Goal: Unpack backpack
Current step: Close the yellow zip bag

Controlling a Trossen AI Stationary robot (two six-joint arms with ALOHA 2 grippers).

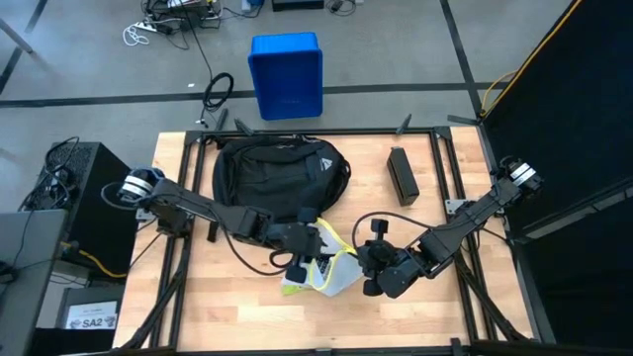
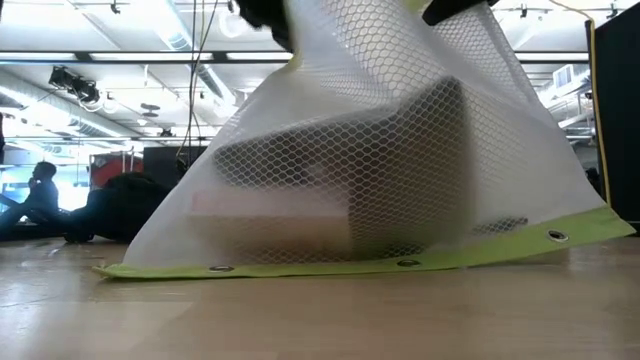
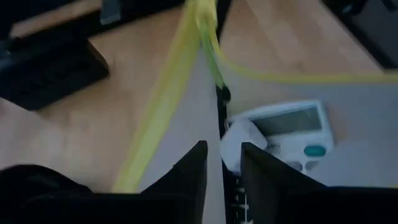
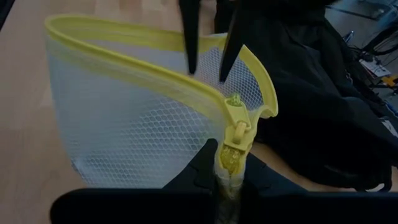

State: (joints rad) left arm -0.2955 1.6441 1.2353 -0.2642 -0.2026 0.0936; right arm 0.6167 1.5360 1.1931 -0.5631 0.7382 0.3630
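Table: pale wood table (image 1: 198,307), bare at the near edge.
Backpack: backpack (image 1: 272,178) at table's rear, left of centre; soft, floppy; likely best taken by a strap.
Left gripper (image 1: 309,247): jaws slightly parted over the mesh pouch (image 1: 331,275).
Right gripper (image 1: 368,265): clamped on pouch's yellow zip end.
Room: black box (image 1: 402,175) on the right; blue bin (image 1: 286,75) beyond.

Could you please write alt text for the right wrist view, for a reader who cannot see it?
The right gripper is shut on the yellow zip pull of a white mesh pouch with yellow trim, held above the wooden table. The left gripper reaches at the pouch's rim from the far side, fingers slightly apart, and the large black fabric backpack lies behind.
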